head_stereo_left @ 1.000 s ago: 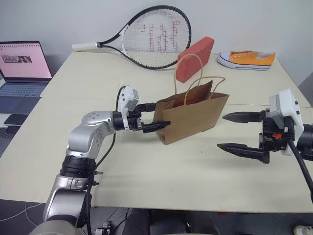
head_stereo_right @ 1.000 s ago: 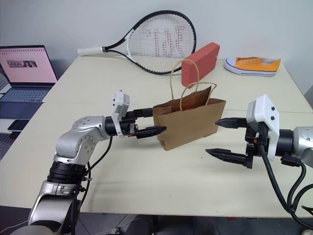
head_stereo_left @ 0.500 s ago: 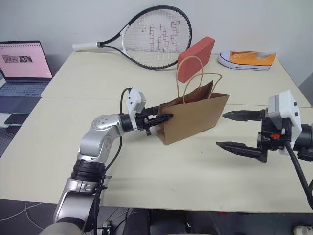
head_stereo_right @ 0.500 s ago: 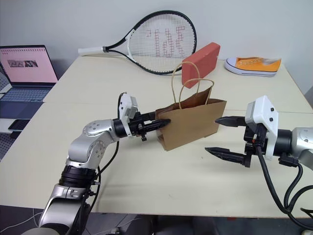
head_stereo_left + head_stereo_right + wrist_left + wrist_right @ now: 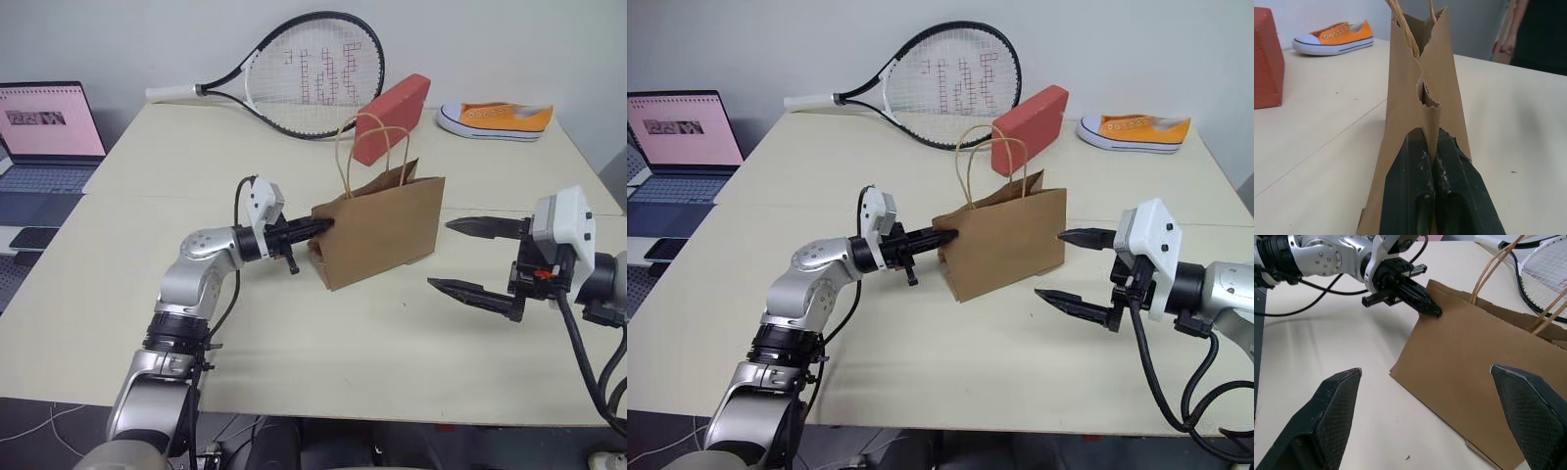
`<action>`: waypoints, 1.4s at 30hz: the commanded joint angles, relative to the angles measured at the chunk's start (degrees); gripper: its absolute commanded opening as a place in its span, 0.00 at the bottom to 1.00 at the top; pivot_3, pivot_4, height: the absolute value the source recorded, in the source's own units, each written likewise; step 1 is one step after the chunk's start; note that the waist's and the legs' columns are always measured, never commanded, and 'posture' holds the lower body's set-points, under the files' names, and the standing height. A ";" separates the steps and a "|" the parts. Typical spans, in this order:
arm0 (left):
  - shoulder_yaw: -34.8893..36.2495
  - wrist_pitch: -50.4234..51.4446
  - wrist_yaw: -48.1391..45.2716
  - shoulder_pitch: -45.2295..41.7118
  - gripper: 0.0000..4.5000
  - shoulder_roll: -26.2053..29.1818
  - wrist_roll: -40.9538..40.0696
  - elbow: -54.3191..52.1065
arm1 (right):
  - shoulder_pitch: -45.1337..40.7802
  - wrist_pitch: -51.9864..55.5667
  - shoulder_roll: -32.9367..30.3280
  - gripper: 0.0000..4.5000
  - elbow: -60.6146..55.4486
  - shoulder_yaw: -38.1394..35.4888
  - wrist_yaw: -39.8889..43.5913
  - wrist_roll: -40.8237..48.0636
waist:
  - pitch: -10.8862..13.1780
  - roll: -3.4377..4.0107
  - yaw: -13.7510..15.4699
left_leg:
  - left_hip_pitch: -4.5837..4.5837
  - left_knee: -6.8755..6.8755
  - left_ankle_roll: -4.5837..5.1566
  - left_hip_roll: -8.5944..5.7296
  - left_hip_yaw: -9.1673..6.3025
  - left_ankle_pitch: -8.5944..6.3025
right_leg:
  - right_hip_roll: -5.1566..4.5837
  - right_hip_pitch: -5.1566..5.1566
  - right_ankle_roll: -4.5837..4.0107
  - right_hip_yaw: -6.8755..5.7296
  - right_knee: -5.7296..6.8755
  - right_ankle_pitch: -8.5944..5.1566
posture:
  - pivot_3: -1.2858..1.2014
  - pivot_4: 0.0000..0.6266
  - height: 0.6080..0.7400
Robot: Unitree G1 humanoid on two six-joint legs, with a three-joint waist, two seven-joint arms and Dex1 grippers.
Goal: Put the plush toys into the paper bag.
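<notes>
Left claw [image 5: 318,227] pinches the paper bag [image 5: 382,231] edge on the table [image 5: 294,333]; right claw [image 5: 468,258] gapes beside the bag.

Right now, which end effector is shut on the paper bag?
The left end effector, pinching the paper bag's side edge; the right end effector hangs open beside it.

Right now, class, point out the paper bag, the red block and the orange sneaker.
paper bag [image 5: 382,230], left eye view, on its broad brown side.
red block [image 5: 392,117], left eye view, on its long top face.
orange sneaker [image 5: 1136,129], right eye view, on its orange canvas side.
</notes>
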 commanded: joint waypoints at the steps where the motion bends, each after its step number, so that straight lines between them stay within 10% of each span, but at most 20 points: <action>1: 0.06 0.89 -6.39 -2.95 0.01 2.28 -1.90 -0.35 | 3.39 1.14 -1.88 0.98 -2.92 -9.10 2.25 2.37 | 0.00 0.00 0.01 | 0.00 0.00 0.00 0.00 0.00 0.00 | 0.00 0.00 0.00 0.00 0.00 0.00 | 0.52 0.24 1.00; 11: -4.23 6.40 -21.29 -10.80 0.01 1.32 -3.79 5.01 | 20.37 9.31 0.81 0.98 -11.76 -33.15 0.69 10.40 | -0.01 -0.02 0.56 | 0.04 0.06 0.00 0.00 -0.04 0.00 | 0.00 0.14 -0.02 -0.05 -0.04 -0.02 | 0.52 0.24 1.00; 24: -4.71 0.41 -18.35 -9.65 0.01 -0.65 2.11 9.74 | 23.75 7.94 -0.41 0.98 -11.54 -32.93 -0.94 10.30 | -0.01 -0.03 0.12 | 0.05 0.07 0.00 0.00 -0.07 0.00 | 0.00 0.16 -0.01 -0.05 -0.04 -0.01 | 0.52 0.24 1.00; 39: -2.64 -3.61 -15.60 -6.80 0.97 3.87 5.09 8.32 | 21.76 3.95 -2.68 0.98 -6.21 -25.22 1.01 3.58 | -0.01 -0.02 0.00 | 0.06 0.06 0.00 0.01 -0.06 0.00 | 0.00 0.16 -0.02 -0.05 -0.04 -0.02 | 0.52 0.24 1.00; 42: -1.75 -6.37 -13.52 -4.40 0.97 6.76 6.81 8.08 | 21.11 1.61 -3.85 0.98 -2.13 -23.51 2.97 -0.56 | -0.01 -0.02 -0.05 | 0.08 0.06 0.00 0.01 -0.06 0.00 | 0.00 0.16 -0.02 -0.05 -0.03 -0.02 | 0.52 0.24 1.00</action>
